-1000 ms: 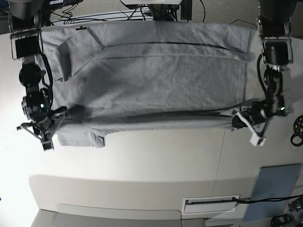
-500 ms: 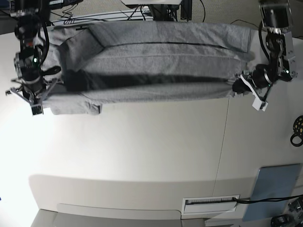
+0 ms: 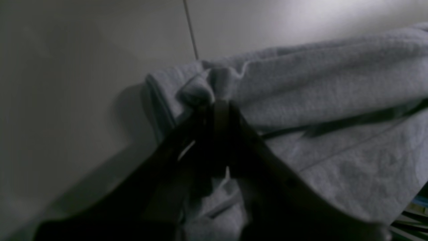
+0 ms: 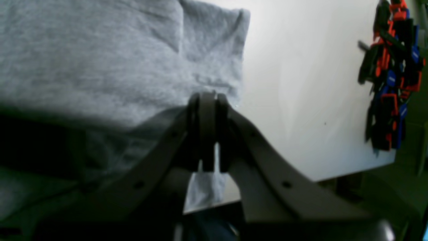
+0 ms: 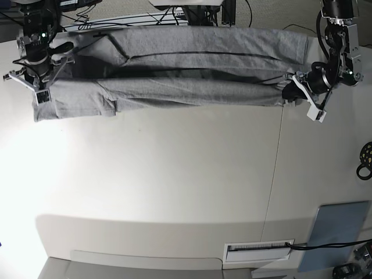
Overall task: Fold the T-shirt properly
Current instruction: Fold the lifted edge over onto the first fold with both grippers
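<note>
The grey T-shirt [image 5: 192,64] lies in a long band along the table's far edge, its near part doubled over toward the back. My left gripper [image 5: 289,90] is at the band's right end, shut on a bunched corner of the T-shirt [image 3: 334,83]; the left gripper [image 3: 217,105] shows its jaws pressed together in the cloth. At the left end my right gripper [image 5: 65,46] is shut on the T-shirt [image 4: 83,60] near a short sleeve; the right gripper [image 4: 207,98] has cloth pinched between its fingers, and the sleeve reaches past them.
A grey-blue pad [image 5: 337,232] lies at the near right, with a black ring-shaped item [image 5: 366,160] by the right edge. A seam [image 5: 276,168] runs across the white table. Cables lie behind the far edge. Orange, black and blue clips [image 4: 388,77] hang beyond the table's edge.
Both grippers have carried the shirt's near edge toward the far side of the table. The spread shirt is now a narrow doubled band. Both stayed shut.
</note>
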You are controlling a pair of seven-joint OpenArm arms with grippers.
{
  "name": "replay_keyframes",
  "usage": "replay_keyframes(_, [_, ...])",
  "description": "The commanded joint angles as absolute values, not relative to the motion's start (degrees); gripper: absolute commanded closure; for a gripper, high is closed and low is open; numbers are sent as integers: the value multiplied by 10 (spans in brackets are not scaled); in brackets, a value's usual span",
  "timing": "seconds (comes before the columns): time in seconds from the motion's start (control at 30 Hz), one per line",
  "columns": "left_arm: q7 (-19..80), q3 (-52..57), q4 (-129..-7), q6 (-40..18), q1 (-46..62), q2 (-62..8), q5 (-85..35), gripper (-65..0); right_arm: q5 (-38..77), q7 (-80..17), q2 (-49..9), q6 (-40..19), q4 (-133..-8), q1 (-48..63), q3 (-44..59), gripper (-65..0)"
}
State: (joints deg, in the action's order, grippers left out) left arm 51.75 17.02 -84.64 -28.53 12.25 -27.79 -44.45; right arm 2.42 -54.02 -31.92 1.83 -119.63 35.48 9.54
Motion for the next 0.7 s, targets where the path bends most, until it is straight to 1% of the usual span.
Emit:
replay_keyframes(0.0, [520, 175, -853, -286, 124, -289, -442, 0, 12, -532, -328, 25, -1211, 362, 103, 0])
replay_keyframes(0.37, [549, 175, -853, -286, 126, -296, -442, 0, -11, -559, -328, 29, -1214, 372, 103, 0])
replay_keyframes(0.5, [562, 175, -853, -286, 126, -305, -442, 0, -14, -559, -319, 29, -1214, 371, 103, 0])
replay_keyframes(0.67, [553, 175, -858, -286, 125, -318, -452, 0, -13, -559, -310, 29, -1214, 371, 103, 0])
